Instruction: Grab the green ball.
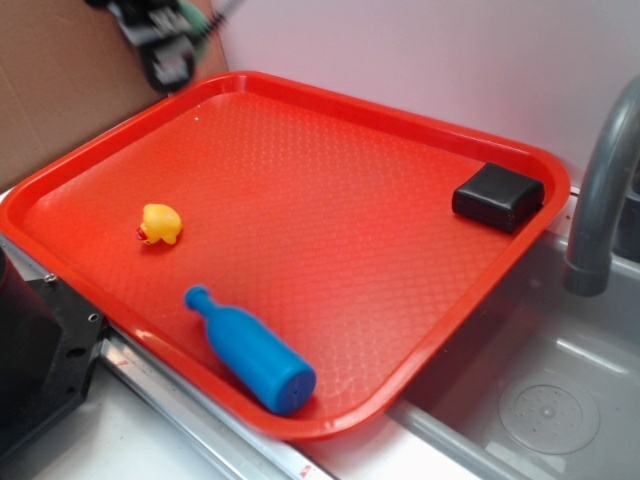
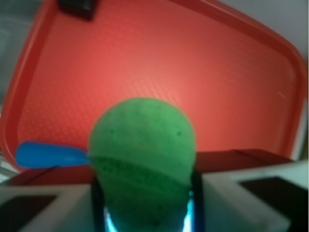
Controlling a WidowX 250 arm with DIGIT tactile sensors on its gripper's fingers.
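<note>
End effector (image 1: 165, 45) high above tray's far left corner, blurred in exterior view; seemingly bit of green in it. Wrist view: fingers clamped on green ball (image 2: 142, 159), held off red tray (image 1: 330, 110). Yellow duck (image 1: 159, 223) near tray's left edge. Blue bottle (image 1: 250, 352) lying along near edge. Black box (image 1: 497, 196) in far right corner. Grey faucet (image 1: 600, 190) beyond tray's right edge.

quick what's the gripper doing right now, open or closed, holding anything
Gripper: closed on the green ball, held up above the red tray.
</note>
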